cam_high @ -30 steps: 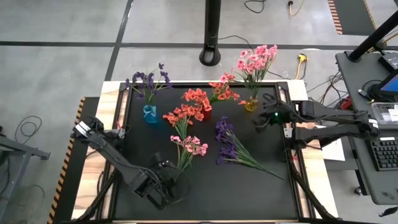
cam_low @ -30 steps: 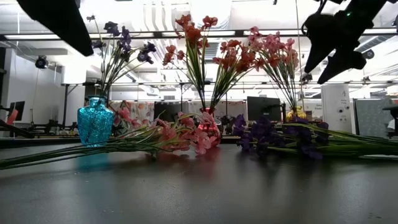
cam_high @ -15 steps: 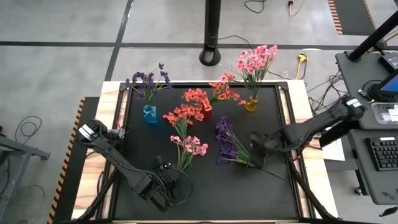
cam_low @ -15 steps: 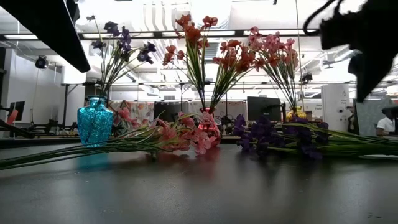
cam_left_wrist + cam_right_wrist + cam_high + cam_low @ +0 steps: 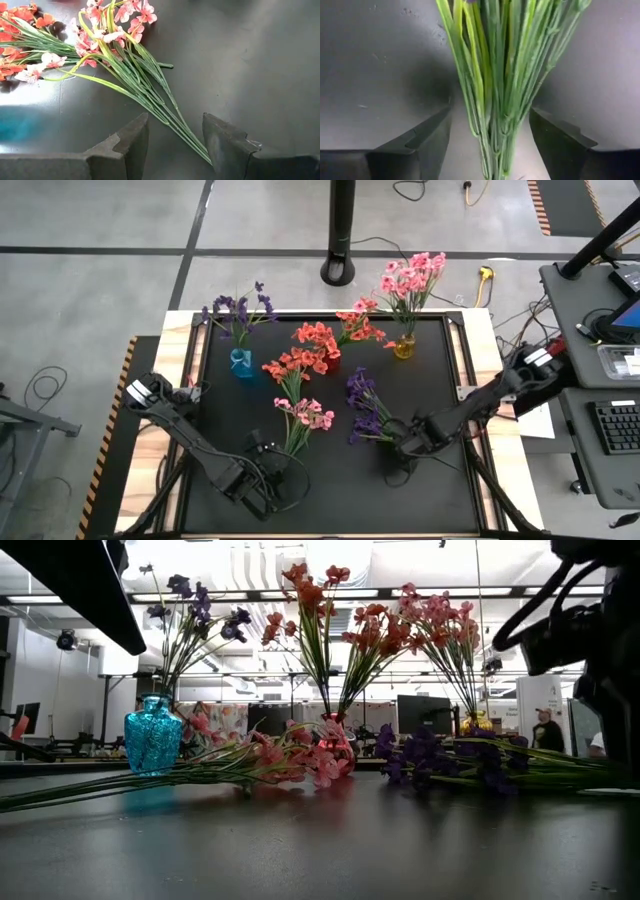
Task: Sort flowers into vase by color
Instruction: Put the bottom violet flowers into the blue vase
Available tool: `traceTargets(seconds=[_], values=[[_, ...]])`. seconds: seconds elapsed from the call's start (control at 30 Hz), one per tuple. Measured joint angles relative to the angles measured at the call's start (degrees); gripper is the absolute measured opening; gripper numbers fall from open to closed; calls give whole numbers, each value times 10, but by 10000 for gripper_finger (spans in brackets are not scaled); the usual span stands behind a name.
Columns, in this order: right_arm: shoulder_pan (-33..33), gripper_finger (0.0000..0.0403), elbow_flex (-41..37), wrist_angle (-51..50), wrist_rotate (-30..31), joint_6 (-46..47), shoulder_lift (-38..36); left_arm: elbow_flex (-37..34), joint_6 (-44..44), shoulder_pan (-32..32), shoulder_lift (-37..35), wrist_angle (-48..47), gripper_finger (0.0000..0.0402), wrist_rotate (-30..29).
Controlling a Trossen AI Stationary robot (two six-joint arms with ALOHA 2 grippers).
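Your right gripper (image 5: 403,442) has swung away from the yellow vase (image 5: 404,347) at the far right corner of the table (image 5: 440,495) and come down over the loose purple sprig (image 5: 368,412), which lies right of the table's middle with its blossoms toward the centre and its stems running out toward the right edge. In the right wrist view the green stems (image 5: 495,75) now run straight between the two fingers (image 5: 427,137), which stand spread on either side with a gap to the stems; nothing is pinched yet, though the spread has begun to narrow. That tells you the pick is lined up low on the stem bundle, and the next thing needed is a firm close before lifting, likely toward the blue vase (image 5: 241,363) at the far left, where other purple flowers (image 5: 238,307) already stand.

Your left gripper (image 5: 262,480) has shifted only slightly: it sits low near the front edge, its fingers (image 5: 127,142) held half apart around the stem ends of the pink sprig (image 5: 305,416), which lies flat near the middle. You cannot tell from the left wrist view whether the pads touch those stems.

Coral-red sprigs stand in the red vase (image 5: 331,364) at the far middle, another coral-red sprig (image 5: 292,366) lies loose beside it, and pink ones fill the yellow vase, so three sprigs remain on the table.
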Motion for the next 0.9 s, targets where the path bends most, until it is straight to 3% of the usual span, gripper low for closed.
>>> traceTargets(seconds=[0.17,0.6,0.9], values=[[0,210,17,-2,0,0,31,0,7,0,0,-1,167,-1],[0,19,32,-6,15,0,25,0,28,1,0,-1,167,-26],[10,14,32,-29,14,6,-36,0,33,1,0,8,167,-30]])
